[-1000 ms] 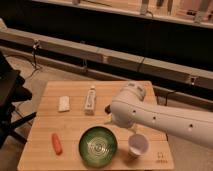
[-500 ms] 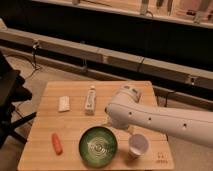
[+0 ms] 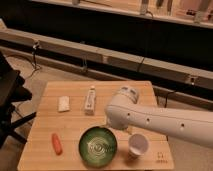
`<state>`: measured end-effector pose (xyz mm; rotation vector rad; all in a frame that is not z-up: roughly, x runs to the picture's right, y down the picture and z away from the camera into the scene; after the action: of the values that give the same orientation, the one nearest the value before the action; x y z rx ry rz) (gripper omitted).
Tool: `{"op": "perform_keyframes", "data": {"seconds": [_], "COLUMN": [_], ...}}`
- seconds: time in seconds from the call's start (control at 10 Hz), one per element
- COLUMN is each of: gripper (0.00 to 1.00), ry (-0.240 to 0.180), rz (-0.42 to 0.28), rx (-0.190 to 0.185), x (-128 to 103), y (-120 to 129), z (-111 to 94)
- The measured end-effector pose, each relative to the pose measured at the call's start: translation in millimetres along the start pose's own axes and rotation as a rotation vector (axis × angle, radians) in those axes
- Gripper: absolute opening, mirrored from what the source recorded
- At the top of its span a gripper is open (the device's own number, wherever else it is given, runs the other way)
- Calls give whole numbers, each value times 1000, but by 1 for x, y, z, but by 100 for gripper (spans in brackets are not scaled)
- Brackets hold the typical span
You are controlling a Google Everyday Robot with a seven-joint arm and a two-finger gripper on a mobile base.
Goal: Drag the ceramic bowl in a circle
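A green ceramic bowl (image 3: 97, 146) with a swirl pattern inside sits on the wooden table (image 3: 70, 127) near its front edge. My white arm reaches in from the right. The gripper (image 3: 111, 124) is well above the bowl's far right rim, mostly hidden behind the arm's round end. It does not touch the rim.
A white cup (image 3: 138, 145) stands just right of the bowl. An orange carrot (image 3: 57, 142) lies at the front left. A white packet (image 3: 63, 103) and a white tube (image 3: 90, 99) lie further back. A dark chair (image 3: 10, 105) stands left of the table.
The arm has shifted slightly left and down toward the bowl's rim. The bowl and the other things have not visibly moved.
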<state>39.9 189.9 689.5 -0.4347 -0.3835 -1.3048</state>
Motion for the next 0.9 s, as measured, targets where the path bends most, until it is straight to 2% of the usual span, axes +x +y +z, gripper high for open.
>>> {"op": "perform_keyframes", "data": {"seconds": [0.2,0.3,0.6,0.7,0.9], "gripper": [80,80,80,80,80], "ry": [6,-4,-70,-111,-237], "rz": [-44,-66,-72,-62,-18], "rx": [1,3,-8,-14,-62], "x": [0,0,-2,-5,-12], "y": [-12,-17,-15,-15,-11], "z": [11,19,52,67,98]}}
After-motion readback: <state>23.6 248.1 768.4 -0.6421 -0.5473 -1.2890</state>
